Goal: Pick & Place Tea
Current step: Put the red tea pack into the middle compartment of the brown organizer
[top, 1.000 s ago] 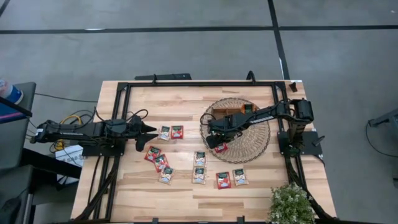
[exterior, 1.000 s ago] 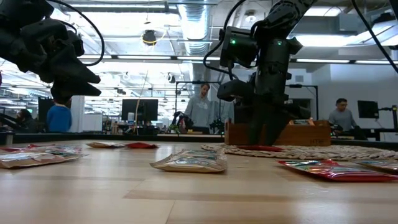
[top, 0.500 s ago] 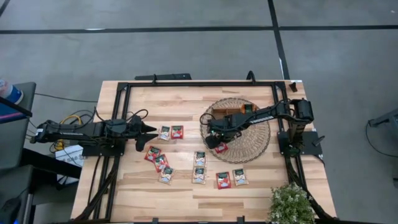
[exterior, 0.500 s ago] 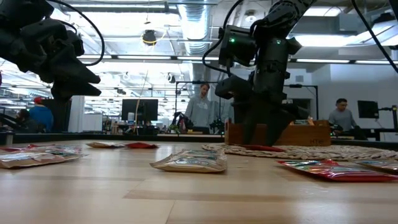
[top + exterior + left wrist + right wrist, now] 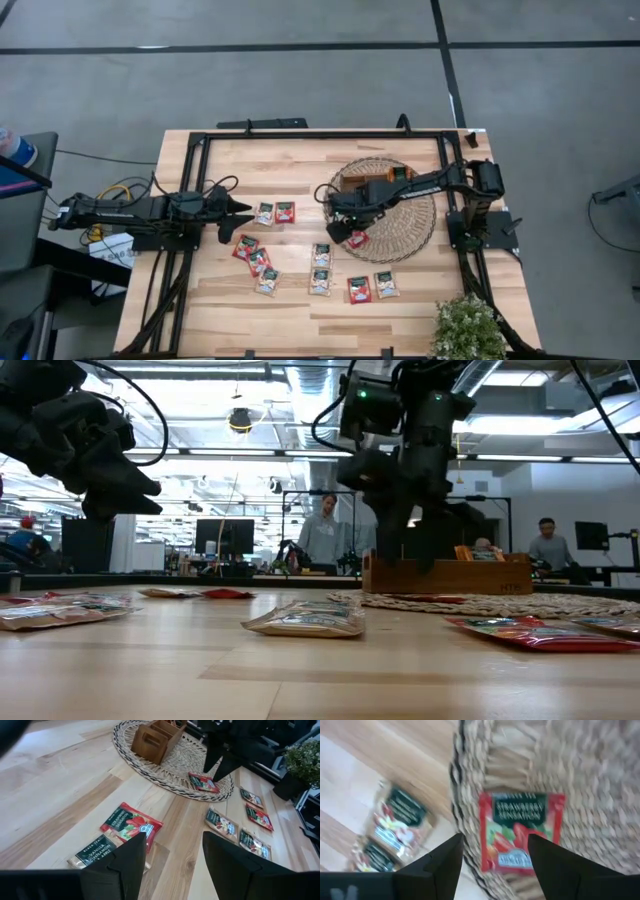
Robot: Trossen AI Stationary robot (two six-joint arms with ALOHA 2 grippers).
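wooden tray [image 5: 372, 181] perhaps partly arm-hidden

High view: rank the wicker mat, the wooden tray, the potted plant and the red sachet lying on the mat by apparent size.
1. Wicker mat
2. Potted plant
3. Wooden tray, partly hidden by the right arm, so less sure
4. Red sachet

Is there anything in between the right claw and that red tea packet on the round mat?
Nothing visible. The right tool hangs open just above the red tea packet, which lies flat near the edge of the woven mat, with only air between them.
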